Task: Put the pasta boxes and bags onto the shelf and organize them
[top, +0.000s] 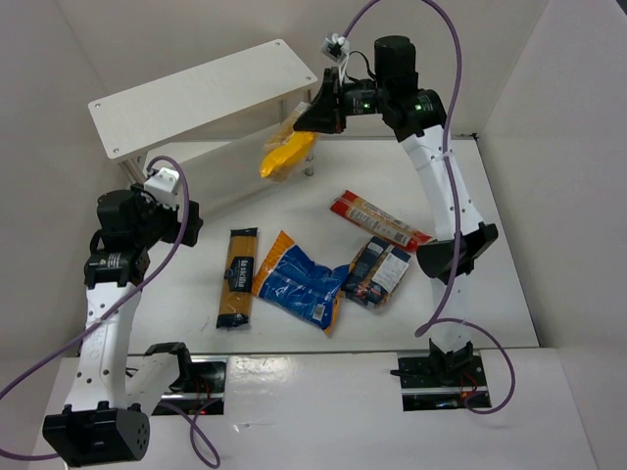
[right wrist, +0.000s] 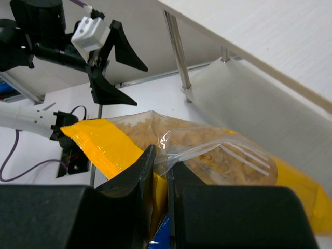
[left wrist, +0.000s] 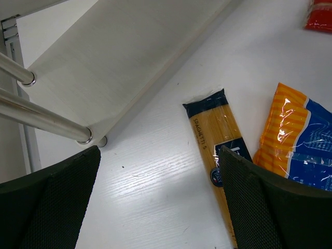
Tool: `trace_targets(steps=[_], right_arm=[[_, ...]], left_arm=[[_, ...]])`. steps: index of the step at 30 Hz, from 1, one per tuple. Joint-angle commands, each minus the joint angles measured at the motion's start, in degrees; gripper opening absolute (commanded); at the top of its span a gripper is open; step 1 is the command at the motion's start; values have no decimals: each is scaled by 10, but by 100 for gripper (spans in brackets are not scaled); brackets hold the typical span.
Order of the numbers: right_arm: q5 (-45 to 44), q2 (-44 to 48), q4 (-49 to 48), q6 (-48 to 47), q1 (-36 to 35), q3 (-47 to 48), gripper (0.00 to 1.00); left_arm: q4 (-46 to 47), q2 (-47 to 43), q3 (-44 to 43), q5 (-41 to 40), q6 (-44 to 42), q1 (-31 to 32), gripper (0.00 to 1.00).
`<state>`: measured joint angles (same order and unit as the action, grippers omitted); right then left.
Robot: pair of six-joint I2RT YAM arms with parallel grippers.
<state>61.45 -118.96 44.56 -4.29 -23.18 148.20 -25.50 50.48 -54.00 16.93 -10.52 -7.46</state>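
My right gripper is shut on the top edge of the yellow-and-clear bag of short pasta, which hangs in the air by the right front leg of the white two-tier shelf. In the right wrist view the bag fills the middle, pinched at my gripper, under the shelf's top board. My left gripper is open and empty above the table, left of the spaghetti packet. The blue crinkly bag, dark blue box and slim red packet lie on the table.
In the left wrist view the shelf's lower board and silver legs are at upper left; the spaghetti packet and the blue bag's orange end lie to the right. White walls enclose the table.
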Motion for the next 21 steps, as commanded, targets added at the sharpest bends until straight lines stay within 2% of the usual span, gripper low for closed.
trace_targets(steps=[1, 7, 12, 21], right_arm=[[7, 21, -18, -3, -10, 83, 0], [-71, 15, 21, -69, -53, 146, 0], [-47, -7, 11, -42, -59, 178, 0], [59, -20, -26, 20, -59, 148, 0]], left_arm=[[7, 1, 5, 22, -8, -4, 100], [7, 8, 5, 33, -13, -10, 100], [2, 1, 5, 88, -19, -27, 100], [-40, 21, -1, 440, -109, -54, 100]])
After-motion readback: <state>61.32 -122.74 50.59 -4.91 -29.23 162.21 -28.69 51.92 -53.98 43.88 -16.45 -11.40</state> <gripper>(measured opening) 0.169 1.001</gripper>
